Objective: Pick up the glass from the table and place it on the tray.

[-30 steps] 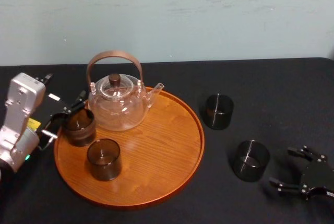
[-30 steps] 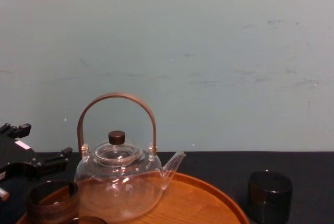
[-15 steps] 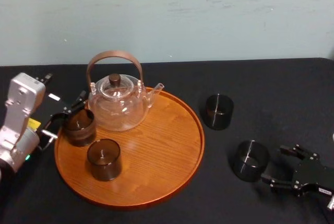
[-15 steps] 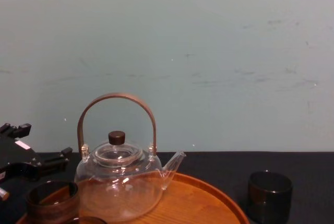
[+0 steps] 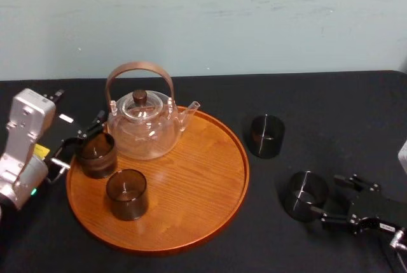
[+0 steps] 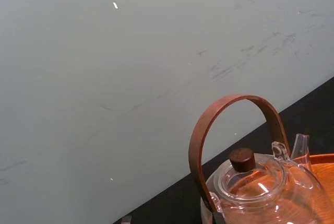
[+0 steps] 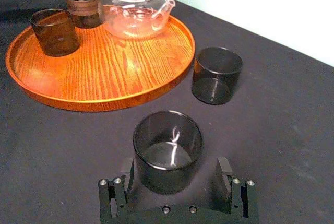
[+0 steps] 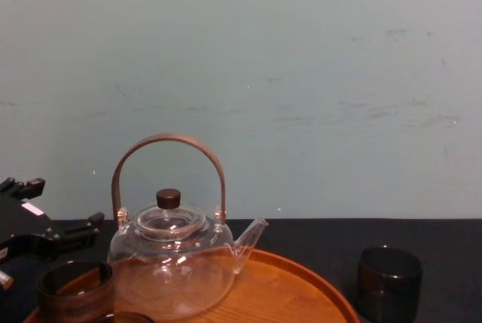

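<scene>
Two dark glasses stand on the black table to the right of the round wooden tray (image 5: 210, 177). The nearer glass (image 5: 305, 195) (image 7: 167, 148) sits between the spread fingers of my right gripper (image 5: 325, 195) (image 7: 176, 166), which is open; neither finger touches it. The farther glass (image 5: 266, 136) (image 7: 216, 73) (image 8: 388, 281) stands close to the tray's rim. My left gripper (image 5: 75, 142) (image 8: 45, 239) rests at the tray's left edge, open, beside a dark glass (image 5: 96, 154) that stands on the tray.
A glass teapot (image 5: 143, 123) (image 6: 255, 187) with a brown hoop handle stands at the back left of the tray. Another dark glass (image 5: 127, 193) (image 7: 54, 31) stands at the tray's front left. The tray's right half is bare wood.
My right gripper has slid left along the table until its open fingers stand on either side of the nearer glass. The left arm, tray and glasses have not moved.
</scene>
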### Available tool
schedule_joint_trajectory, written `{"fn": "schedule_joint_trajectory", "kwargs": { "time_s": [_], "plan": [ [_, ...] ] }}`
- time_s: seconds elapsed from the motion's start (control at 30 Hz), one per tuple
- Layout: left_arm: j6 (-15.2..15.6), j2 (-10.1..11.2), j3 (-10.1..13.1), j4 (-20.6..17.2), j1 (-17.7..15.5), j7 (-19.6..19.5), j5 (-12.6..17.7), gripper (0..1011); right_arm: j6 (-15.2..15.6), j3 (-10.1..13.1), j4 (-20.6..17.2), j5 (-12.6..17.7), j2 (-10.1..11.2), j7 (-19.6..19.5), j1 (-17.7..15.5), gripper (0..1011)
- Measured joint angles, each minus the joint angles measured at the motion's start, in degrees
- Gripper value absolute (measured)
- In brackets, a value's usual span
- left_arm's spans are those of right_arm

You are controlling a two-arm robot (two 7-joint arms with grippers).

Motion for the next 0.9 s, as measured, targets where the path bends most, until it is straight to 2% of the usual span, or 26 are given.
{"fn": "schedule_joint_trajectory", "kwargs": {
  "time_s": [0.43, 0.9],
  "plan": [
    [0.0, 0.0, 0.0, 0.0, 0.0, 0.0, 0.0, 1001, 0.1, -2.6, 1.0, 0.0, -0.1, 0.7, 2.8, 1002],
    [0.0, 0.0, 0.0, 0.0, 0.0, 0.0, 0.0, 1001, 1.2, -5.8, 3.0, -1.0, -1.5, 1.2, 7.6, 1003]
  ]
}}
